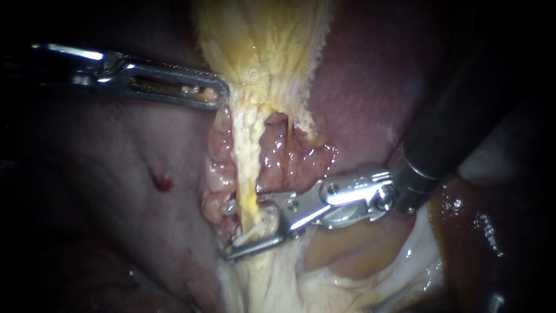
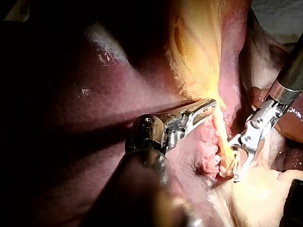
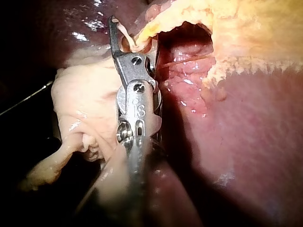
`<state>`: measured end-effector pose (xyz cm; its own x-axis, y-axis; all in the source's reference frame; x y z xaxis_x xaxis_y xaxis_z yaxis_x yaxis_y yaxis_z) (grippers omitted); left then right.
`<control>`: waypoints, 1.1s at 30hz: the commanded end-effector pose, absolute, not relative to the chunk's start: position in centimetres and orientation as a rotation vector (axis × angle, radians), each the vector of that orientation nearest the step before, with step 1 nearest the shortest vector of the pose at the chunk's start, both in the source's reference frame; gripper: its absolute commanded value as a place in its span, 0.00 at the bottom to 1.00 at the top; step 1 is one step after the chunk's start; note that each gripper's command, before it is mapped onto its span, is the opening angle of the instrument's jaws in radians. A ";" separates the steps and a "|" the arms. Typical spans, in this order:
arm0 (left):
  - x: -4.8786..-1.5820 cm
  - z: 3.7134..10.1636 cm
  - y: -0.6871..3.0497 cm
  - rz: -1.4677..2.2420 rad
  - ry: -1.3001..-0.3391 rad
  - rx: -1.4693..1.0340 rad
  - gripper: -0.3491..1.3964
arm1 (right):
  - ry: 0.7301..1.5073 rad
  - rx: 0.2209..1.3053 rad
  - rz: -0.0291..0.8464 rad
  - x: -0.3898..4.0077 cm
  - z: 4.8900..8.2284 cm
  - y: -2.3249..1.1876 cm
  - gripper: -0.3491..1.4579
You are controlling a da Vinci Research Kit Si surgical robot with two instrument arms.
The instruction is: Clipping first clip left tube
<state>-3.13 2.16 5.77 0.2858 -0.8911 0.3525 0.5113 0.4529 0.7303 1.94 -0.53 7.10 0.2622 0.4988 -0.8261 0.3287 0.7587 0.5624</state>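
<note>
The left tube [image 1: 245, 165], pale yellow and stringy, runs down from the yellow gallbladder tissue [image 1: 266, 46]. A thinner reddish right tube [image 1: 288, 152] lies beside it. My right instrument [image 1: 237, 229] reaches in from the right, its jaws open and straddling the left tube low down, one jaw on each side. In the right wrist view the tube [image 3: 135, 40] curls between those jaws [image 3: 124, 35]. My left instrument [image 1: 222, 96] is shut on the edge of the yellow tissue and holds it taut; the left wrist view shows this grip [image 2: 210, 107].
Dark red liver [image 1: 116, 174] fills the left side, with a small red spot [image 1: 163, 183]. Pink lumpy tissue [image 1: 217, 168] flanks the tubes. Pale whitish tissue [image 1: 324, 272] lies below the right instrument's jaws, whose dark shaft [image 1: 457, 127] crosses the upper right.
</note>
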 end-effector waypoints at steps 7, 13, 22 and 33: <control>-3.11 5.79 2.18 -0.999 -0.830 0.543 0.00 | 1.364 0.813 0.069 1.96 6.93 -0.63 0.47; -3.10 5.81 2.19 -0.998 -0.831 0.543 0.00 | 1.384 0.854 0.032 1.98 6.88 -0.67 0.46; -3.10 5.82 2.19 -0.999 -0.831 0.543 0.00 | 1.384 0.854 0.031 2.01 6.91 -0.64 0.46; -3.13 5.82 2.20 -1.000 -0.830 0.542 0.00 | 1.384 0.853 0.032 2.03 6.94 -0.62 0.45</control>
